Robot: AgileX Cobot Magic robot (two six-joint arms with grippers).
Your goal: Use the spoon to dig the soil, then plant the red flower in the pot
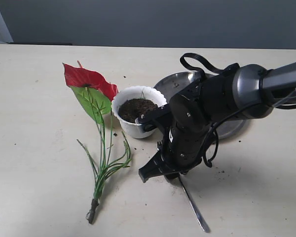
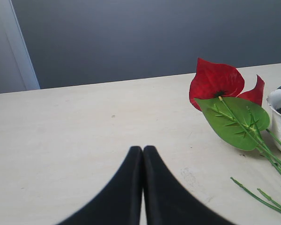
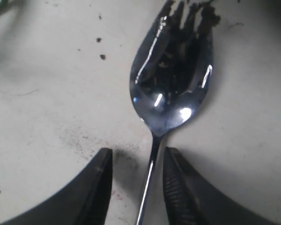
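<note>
The steel spoon [image 3: 173, 89] lies on the table with dark soil crumbs on its tip, its thin handle [image 1: 195, 207] pointing toward the front edge. My right gripper [image 3: 136, 157] is open low over it, the handle running between the fingers [image 3: 178, 185] with a gap on each side. In the exterior view the right gripper [image 1: 158, 170] is just in front of the white pot [image 1: 130, 127], which holds dark soil [image 1: 138, 108]. The red flower [image 1: 86, 78] lies flat left of the pot, stems toward the front. My left gripper [image 2: 143, 149] is shut and empty, left of the red flower [image 2: 215, 82].
A round steel plate [image 1: 175, 81] sits behind the right arm, mostly hidden by it. Soil crumbs [image 1: 219, 172] are scattered on the table by the spoon. The pot's rim [image 2: 278, 101] shows at the edge of the left wrist view.
</note>
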